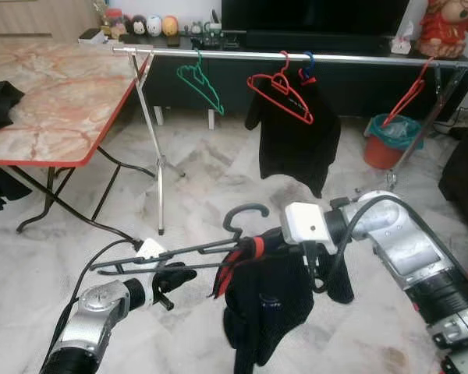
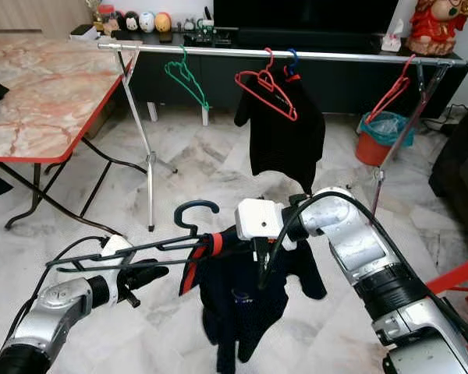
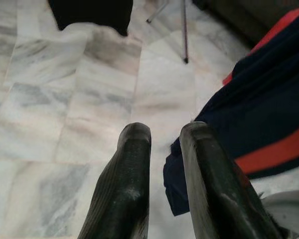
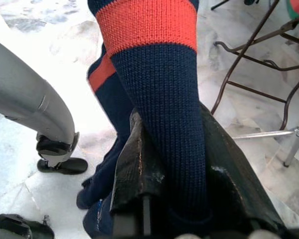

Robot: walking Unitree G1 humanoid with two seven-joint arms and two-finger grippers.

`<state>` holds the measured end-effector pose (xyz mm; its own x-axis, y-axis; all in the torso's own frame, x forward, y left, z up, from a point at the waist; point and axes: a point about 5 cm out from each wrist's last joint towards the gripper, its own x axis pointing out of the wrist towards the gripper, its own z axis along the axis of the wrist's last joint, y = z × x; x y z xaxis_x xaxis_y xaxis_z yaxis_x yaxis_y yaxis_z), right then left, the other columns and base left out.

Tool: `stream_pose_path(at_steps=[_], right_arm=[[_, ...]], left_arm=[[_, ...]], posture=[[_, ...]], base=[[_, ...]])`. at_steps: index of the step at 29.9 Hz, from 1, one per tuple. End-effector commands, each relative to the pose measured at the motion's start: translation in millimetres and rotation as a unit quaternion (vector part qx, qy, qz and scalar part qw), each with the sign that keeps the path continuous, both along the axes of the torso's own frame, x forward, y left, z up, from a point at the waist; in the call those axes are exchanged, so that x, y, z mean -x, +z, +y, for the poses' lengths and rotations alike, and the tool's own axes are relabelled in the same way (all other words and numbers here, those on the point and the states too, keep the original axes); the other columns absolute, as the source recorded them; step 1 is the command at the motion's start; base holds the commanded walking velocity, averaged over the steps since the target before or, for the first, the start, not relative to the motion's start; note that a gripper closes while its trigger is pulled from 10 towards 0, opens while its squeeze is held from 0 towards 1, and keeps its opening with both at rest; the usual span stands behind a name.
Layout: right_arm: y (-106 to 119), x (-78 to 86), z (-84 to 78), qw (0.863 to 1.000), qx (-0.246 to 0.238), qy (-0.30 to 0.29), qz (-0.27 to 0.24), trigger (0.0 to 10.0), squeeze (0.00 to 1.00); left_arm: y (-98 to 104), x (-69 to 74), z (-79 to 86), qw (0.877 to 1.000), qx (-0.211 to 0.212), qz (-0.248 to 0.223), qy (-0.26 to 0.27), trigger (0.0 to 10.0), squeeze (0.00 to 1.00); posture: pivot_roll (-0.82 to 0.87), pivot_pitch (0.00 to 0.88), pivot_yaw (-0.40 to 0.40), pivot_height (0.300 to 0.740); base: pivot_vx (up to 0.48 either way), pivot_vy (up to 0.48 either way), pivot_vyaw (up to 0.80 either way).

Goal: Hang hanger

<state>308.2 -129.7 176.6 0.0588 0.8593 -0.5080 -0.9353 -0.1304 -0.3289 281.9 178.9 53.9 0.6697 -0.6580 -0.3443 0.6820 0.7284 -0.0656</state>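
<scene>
Hanger (image 1: 218, 248), dark, carrying a navy garment (image 1: 269, 304) with a red stripe, sits low between your arms, well short of the rail (image 1: 296, 56); from the head views, raise it level and aim its hook at the bare stretch between the green hanger (image 1: 200, 82) and the red hanger (image 1: 279, 92). Left wrist view: your left gripper (image 3: 162, 149) has its fingers slightly parted, holding nothing. Right wrist view: your right gripper (image 4: 169, 149) pinches the knit; keep that clamp firm.
</scene>
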Motion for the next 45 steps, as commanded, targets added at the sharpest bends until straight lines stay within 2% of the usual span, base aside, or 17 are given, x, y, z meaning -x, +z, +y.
stream_pose_path(at_steps=[1,5,8,10,11,13,15,21,26,27,31,32,33,35,36,40,45], right_arm=[[13.3,-1.5,3.3,1.0,-0.012,0.014,-0.024,10.0,0.0],[13.1,-3.0,4.5,0.999,-0.009,0.016,-0.026,10.0,0.0],[13.1,-3.7,5.0,0.999,-0.009,0.016,-0.027,10.0,0.0],[12.9,-4.3,5.1,0.999,-0.007,0.015,-0.028,10.0,0.0],[12.7,-4.7,4.8,0.999,-0.005,0.015,-0.029,10.0,0.0],[12.9,-5.2,4.6,0.999,-0.003,0.014,-0.03,10.0,0.0],[15.5,-5.0,6.0,0.999,-0.005,0.019,-0.032,10.0,0.0],[17.2,-5.3,8.1,0.999,-0.006,0.024,-0.036,10.0,0.0],[20.2,-6.4,10.0,0.999,-0.007,0.028,-0.041,10.0,0.0],[21.1,-6.9,10.7,0.999,-0.007,0.029,-0.042,10.0,0.0],[23.3,-8.3,13.7,0.998,-0.009,0.032,-0.046,10.0,0.0],[24.5,-8.5,16.1,0.998,-0.011,0.036,-0.047,10.0,0.0],[24.8,-8.9,17.4,0.998,-0.011,0.037,-0.048,10.0,0.0],[25.0,-9.1,18.2,0.998,-0.011,0.037,-0.049,10.0,0.0],[25.3,-9.1,19.0,0.998,-0.011,0.039,-0.05,10.0,0.0],[26.6,-9.3,20.5,0.998,-0.009,0.045,-0.052,10.0,0.0],[27.1,-12.5,19.8,0.998,-0.002,0.041,-0.058,10.0,0.0]], left_arm=[[3.6,3.5,-2.2,1.0,0.009,-0.002,-0.024,10.0,0.0],[6.4,8.4,-8.6,0.998,0.021,0.003,-0.063,10.0,0.0],[4.7,9.5,-7.3,0.997,0.0,0.007,-0.072,10.0,0.0],[0.0,10.6,-3.1,0.997,-0.035,0.013,-0.072,10.0,0.0],[-4.2,10.7,1.5,0.995,-0.07,0.015,-0.069,10.0,0.0],[-8.2,10.7,7.5,0.991,-0.112,0.012,-0.067,10.0,0.0],[-3.4,8.0,8.3,0.993,-0.107,-0.007,-0.055,10.0,0.0],[-5.0,6.6,7.6,0.989,-0.131,-0.02,-0.058,10.0,0.0],[-5.4,5.9,4.4,0.989,-0.13,-0.026,-0.063,10.0,0.0],[-5.7,6.4,3.0,0.989,-0.129,-0.026,-0.069,10.0,1.0],[-4.1,6.4,-0.3,0.988,-0.127,-0.038,-0.081,10.0,1.0],[-1.9,6.8,-3.8,0.989,-0.112,-0.041,-0.091,10.0,1.0],[-0.5,7.9,-6.2,0.989,-0.103,-0.04,-0.098,10.0,0.53],[0.2,8.7,-7.8,0.989,-0.098,-0.039,-0.103,10.0,0.53],[1.2,9.4,-9.5,0.989,-0.092,-0.039,-0.109,10.0,0.0],[1.7,14.0,-13.7,0.986,-0.086,-0.029,-0.139,10.0,0.0],[2.0,19.8,-13.0,0.978,-0.107,-0.018,-0.177,10.0,0.0]], posture=[[0.07,0.0,-0.002,0.74],[0.07,0.0,-0.002,0.74],[0.07,0.0,-0.002,0.74],[0.07,0.0,-0.002,0.74],[0.07,0.0,-0.002,0.74],[0.07,0.0,-0.002,0.74],[0.07,0.0,-0.002,0.74],[0.07,0.0,-0.002,0.74],[0.07,0.0,-0.002,0.74],[0.07,0.0,-0.002,0.74],[0.07,0.0,-0.001,0.74],[0.07,0.0,-0.001,0.74],[0.07,0.0,-0.001,0.74],[0.07,0.0,-0.001,0.74],[0.07,0.0,-0.001,0.74],[0.07,0.0,-0.002,0.74],[0.07,0.0,-0.002,0.74]], base=[[0.0,0.0,0.0],[0.0,0.0,0.0],[0.0,0.0,0.0],[0.0,0.0,0.0],[0.0,0.0,0.0],[0.0,0.0,0.0],[0.0,0.0,0.0],[0.0,0.0,0.0],[0.0,0.0,0.0],[0.0,0.0,0.0],[0.0,0.0,0.0],[0.0,0.0,0.0],[0.0,0.0,0.0],[0.0,0.0,0.0],[0.0,0.0,0.0],[0.0,0.0,0.0],[0.0,0.0,0.0]])
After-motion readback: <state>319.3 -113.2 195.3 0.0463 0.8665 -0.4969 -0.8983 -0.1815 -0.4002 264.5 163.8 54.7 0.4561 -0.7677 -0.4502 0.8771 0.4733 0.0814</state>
